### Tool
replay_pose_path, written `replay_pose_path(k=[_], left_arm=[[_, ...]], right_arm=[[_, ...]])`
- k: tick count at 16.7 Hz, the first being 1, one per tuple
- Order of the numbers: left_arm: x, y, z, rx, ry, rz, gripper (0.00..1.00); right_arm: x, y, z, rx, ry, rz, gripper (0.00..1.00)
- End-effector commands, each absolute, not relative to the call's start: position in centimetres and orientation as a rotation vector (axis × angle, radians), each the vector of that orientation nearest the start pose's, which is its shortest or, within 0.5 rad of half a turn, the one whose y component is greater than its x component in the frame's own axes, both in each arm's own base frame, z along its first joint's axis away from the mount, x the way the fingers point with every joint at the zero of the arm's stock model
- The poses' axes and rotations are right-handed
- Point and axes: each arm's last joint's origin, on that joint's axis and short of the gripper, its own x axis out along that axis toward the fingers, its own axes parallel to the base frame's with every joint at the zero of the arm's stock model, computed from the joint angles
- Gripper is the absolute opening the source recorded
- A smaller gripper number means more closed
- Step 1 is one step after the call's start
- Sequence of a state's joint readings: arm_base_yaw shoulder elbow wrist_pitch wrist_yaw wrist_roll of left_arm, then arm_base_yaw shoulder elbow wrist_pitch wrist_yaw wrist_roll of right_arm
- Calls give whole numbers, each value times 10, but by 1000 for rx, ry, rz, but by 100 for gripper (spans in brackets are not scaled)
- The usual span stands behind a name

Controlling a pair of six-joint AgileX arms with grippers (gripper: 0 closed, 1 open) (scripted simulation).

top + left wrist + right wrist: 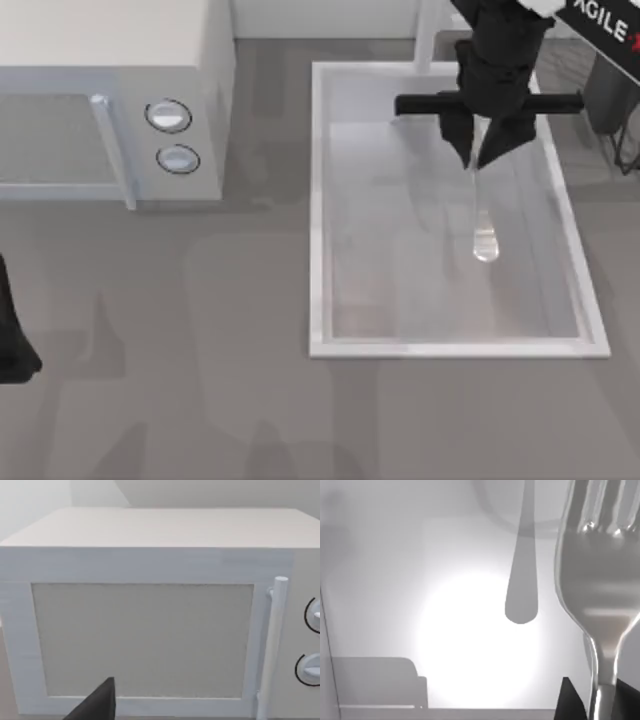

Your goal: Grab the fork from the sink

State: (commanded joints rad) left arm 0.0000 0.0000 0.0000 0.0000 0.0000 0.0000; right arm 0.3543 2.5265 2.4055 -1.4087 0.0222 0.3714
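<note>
The sink (316,200) is a pale rectangular basin with a raised white rim at the table's right. My right gripper (478,160) hangs over its far half, shut on the fork (484,225), whose thin handle runs toward the near side and ends in a widened tip. Up close in the right wrist view, the silvery fork (597,595) shows its tines and neck, with the neck pinched in my right gripper (597,705). A handle-shaped shadow falls on the bright basin floor behind it. My left arm (12,340) is parked at the table's left edge.
A white microwave (110,60) with two round knobs (168,116) stands at the back left; its door and handle face the left wrist camera (150,630). A white faucet post (428,35) rises behind the sink. Grey tabletop lies between microwave and sink.
</note>
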Motion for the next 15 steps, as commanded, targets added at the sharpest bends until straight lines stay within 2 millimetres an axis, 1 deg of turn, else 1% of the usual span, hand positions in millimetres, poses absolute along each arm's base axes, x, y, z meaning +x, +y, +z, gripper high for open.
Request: replay_pose_path(k=[1, 3, 5, 7, 9, 12, 14, 15], left_arm=[[106, -1, 160, 0, 0, 0, 100], [106, -1, 160, 0, 0, 0, 100], [106, -1, 160, 0, 0, 0, 100], [106, -1, 160, 0, 0, 0, 100], [106, -1, 160, 0, 0, 0, 100], [106, -1, 160, 0, 0, 0, 100], [106, -1, 160, 0, 0, 0, 100], [106, -1, 160, 0, 0, 0, 100]], right_arm=[[463, 177, 184, 3, 1527, -3, 0], [462, 165, 192, 4, 1525, -3, 0], [457, 140, 207, 4, 1523, -3, 0], [445, 108, 224, 3, 1530, -5, 0], [425, 72, 239, 1, 1547, -9, 0], [387, 25, 257, 3, 1569, -10, 0], [366, 3, 265, 6, 1570, -9, 0], [358, -5, 268, 7, 1570, -8, 0]])
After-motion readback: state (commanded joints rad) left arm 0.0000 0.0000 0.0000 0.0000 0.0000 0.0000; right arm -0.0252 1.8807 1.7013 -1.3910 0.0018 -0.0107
